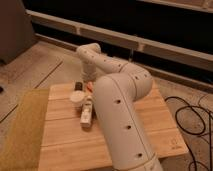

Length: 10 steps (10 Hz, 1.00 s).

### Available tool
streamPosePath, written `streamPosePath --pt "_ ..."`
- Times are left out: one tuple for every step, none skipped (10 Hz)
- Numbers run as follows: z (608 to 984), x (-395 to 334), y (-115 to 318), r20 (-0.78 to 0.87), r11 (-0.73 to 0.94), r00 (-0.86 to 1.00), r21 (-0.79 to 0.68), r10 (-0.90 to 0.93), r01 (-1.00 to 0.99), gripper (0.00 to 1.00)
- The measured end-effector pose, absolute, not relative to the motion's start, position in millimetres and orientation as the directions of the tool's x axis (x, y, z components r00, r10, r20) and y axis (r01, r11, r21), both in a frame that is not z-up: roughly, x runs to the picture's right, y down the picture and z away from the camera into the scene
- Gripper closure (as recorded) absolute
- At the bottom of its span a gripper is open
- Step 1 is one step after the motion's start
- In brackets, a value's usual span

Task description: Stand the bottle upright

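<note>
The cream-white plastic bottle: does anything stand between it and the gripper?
Nothing visible does. The gripper hangs low at the far end of the lying cream-white plastic bottle; a white round cup sits beside it, not between.

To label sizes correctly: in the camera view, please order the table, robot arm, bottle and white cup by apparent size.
1. Table and robot arm: largest; the arm is nearer the camera, so not ranked.
2. Bottle, lying down.
3. White cup, slightly smaller.
Gripper: at the table's back, beside the cup.
</note>
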<state>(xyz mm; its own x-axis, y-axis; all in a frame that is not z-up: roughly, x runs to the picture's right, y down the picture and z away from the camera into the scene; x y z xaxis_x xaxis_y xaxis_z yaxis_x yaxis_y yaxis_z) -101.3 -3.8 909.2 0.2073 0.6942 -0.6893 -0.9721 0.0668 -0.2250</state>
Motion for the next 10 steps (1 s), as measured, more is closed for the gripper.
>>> streamPosePath --pt "905.6 -101.0 -1.4 -0.688 0.053 0.198 -0.226 0.699 -0.973 0.28" --pt "904.6 -100.1 2.0 -0.688 0.046 0.193 -0.226 0.699 -0.973 0.28" --pt "903.1 -97.6 4.4 -0.690 0.042 0.188 -0.223 0.699 -0.974 0.28" --pt "902.2 -94.4 5.6 -0.690 0.037 0.181 -0.218 0.701 -0.975 0.28" --pt "902.3 -91.2 6.7 -0.691 0.032 0.174 -0.213 0.702 -0.977 0.28" --pt "903.7 -87.8 8.4 -0.695 0.029 0.168 -0.207 0.699 -0.978 0.28" --pt "906.2 -84.0 11.1 -0.703 0.029 0.163 -0.199 0.692 -0.980 0.28" --pt "910.9 -81.6 13.8 -0.714 0.044 0.174 -0.197 0.678 -0.979 0.28" --pt "913.8 -83.0 14.5 -0.719 0.057 0.186 -0.200 0.670 -0.978 0.28" --pt "917.8 -85.7 15.0 -0.723 0.077 0.203 -0.204 0.660 -0.976 0.28"
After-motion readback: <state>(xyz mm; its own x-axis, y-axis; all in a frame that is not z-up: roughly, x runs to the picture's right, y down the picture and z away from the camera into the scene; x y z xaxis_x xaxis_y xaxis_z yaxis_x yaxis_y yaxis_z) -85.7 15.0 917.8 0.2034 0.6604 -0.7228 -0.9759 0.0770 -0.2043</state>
